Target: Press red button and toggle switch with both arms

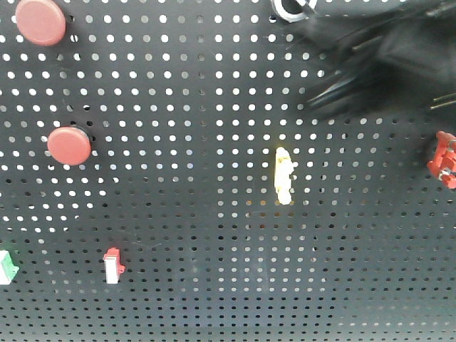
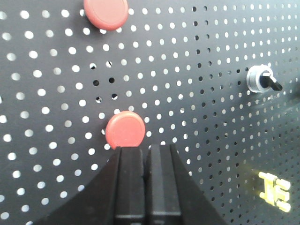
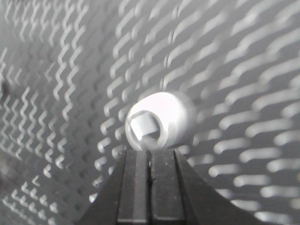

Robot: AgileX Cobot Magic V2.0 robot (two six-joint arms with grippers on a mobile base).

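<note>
My left hand [image 2: 146, 149] is closed: its two black fingers lie flat against each other with nothing between them. The tips stand just under the lower red button [image 2: 124, 130], at its bottom edge; I cannot tell if they touch it. A second red button [image 2: 106, 13] sits higher on the black perforated board [image 2: 197, 140]. In the left wrist view the toggle switch [image 2: 260, 79] is well to the right of both, with its short black lever pointing right.

My right hand [image 3: 151, 152] is closed too, and only a thin seam shows between the fingers. It is directly below the silvery collar of the toggle switch, very near. The lever comes down from the centre toward the fingertips, but the picture is blurred, so I cannot say if it is pinched or only touched. In the front view the switch is at the top edge of the board, and my right arm [image 1: 385, 64] is a dark smear just right of it and below. A pale yellow lever [image 1: 283, 174] stands lower, near the middle.
</note>
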